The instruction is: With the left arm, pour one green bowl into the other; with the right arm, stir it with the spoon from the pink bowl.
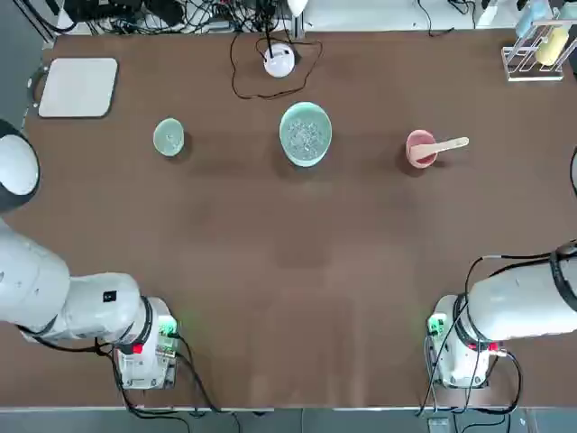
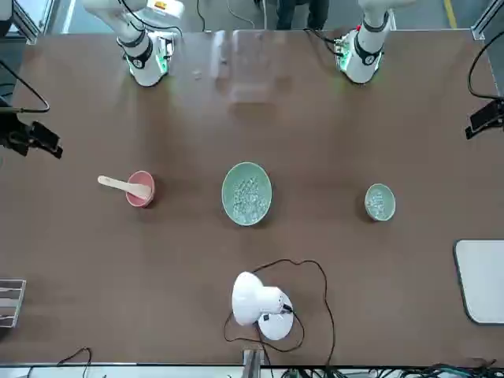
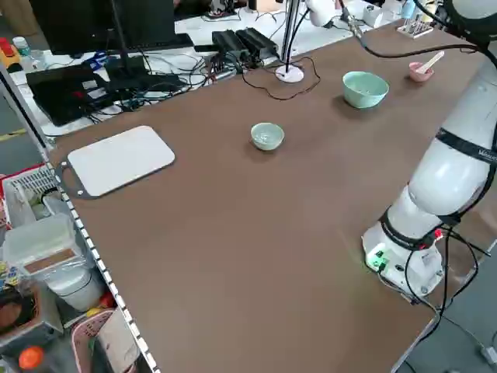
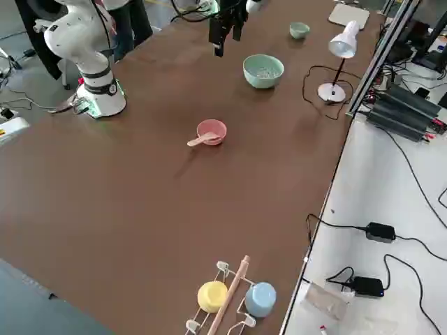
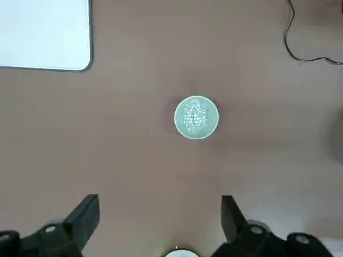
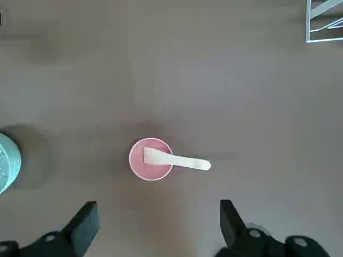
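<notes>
Black fingers of the left gripper (image 5: 161, 225) frame the left wrist view, spread wide apart with nothing between them, and the small green bowl (image 5: 196, 117) sits centred beyond them. It holds pale granules and stands upright on the brown table (image 1: 270, 262), well clear of the white board (image 1: 78, 87) near the far left corner. From above, this small bowl (image 1: 169, 137) is on the left arm's side, in a row with the big green bowl (image 1: 305, 133) in the middle and the pink bowl (image 1: 420, 149) on the right arm's side.

That layout seems chosen so each arm meets its own job straight ahead: the pouring bowl before the left arm, the spoon before the right, and the shared target between them. The big bowl already holds some pale granules too.

Across the pink bowl lies the spoon (image 1: 445, 146), bowl end inside, handle sticking out over the rim away from the big bowl, which should leave the handle free to pinch. The right gripper (image 6: 155, 227) hangs high above it, fingers likewise wide apart and empty.

Both arms look parked near their bases; nothing is touched, so the pour has not begun. A white desk lamp (image 1: 279, 59) with its looping cable stands behind the big bowl, and a rack (image 1: 539, 45) occupies the far right corner.
</notes>
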Motion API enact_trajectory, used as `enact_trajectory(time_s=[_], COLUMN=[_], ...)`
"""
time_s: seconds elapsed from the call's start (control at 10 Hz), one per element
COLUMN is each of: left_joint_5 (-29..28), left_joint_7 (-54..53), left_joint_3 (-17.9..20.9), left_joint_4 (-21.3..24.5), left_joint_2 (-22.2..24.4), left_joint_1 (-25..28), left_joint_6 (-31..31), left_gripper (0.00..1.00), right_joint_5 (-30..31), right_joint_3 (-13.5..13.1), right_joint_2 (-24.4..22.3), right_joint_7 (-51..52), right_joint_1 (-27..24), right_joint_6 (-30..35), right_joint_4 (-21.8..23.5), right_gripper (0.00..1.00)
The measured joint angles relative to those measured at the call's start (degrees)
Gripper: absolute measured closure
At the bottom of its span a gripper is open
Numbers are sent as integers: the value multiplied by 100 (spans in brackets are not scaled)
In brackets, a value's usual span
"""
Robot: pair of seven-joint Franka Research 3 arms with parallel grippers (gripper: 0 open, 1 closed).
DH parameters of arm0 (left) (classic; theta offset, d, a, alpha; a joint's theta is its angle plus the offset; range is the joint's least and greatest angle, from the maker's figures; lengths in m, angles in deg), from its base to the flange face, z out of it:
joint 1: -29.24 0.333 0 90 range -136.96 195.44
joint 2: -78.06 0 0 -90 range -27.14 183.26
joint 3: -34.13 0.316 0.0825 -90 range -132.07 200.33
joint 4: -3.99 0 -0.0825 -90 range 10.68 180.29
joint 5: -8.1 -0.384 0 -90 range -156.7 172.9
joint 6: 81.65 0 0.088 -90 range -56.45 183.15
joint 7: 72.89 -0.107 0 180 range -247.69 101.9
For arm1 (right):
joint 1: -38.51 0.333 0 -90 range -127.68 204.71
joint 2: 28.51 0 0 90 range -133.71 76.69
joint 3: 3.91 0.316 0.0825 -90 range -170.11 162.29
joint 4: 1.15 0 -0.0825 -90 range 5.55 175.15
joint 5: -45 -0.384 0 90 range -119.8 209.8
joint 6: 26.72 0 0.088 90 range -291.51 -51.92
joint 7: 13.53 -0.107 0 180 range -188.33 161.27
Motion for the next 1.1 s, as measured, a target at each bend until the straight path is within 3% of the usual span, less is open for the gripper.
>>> enact_trajectory(time_s=[0.3, 0.6, 0.9, 1.1], left_joint_5=[-1, 176, 642, 675], left_joint_7=[-33, -50, -303, -448], left_joint_3=[11, 46, 60, 45], left_joint_4=[3, 17, 120, 784], left_joint_2=[-39, -538, -1068, -1255], left_joint_1=[23, 131, 834, 910], left_joint_6=[1, 387, 825, 1681], left_gripper=[0, 0, 0, 0], right_joint_5=[0, 6, -133, -980], right_joint_3=[1, -15, -29, -36], right_joint_2=[0, 5, 39, 66], right_joint_7=[0, 145, 871, 1595], right_joint_1=[0, -131, -694, -1337], right_joint_6=[0, 105, -94, -416], right_joint_4=[0, 99, 770, 1408], right_gripper=[0, 0, 0, 0])
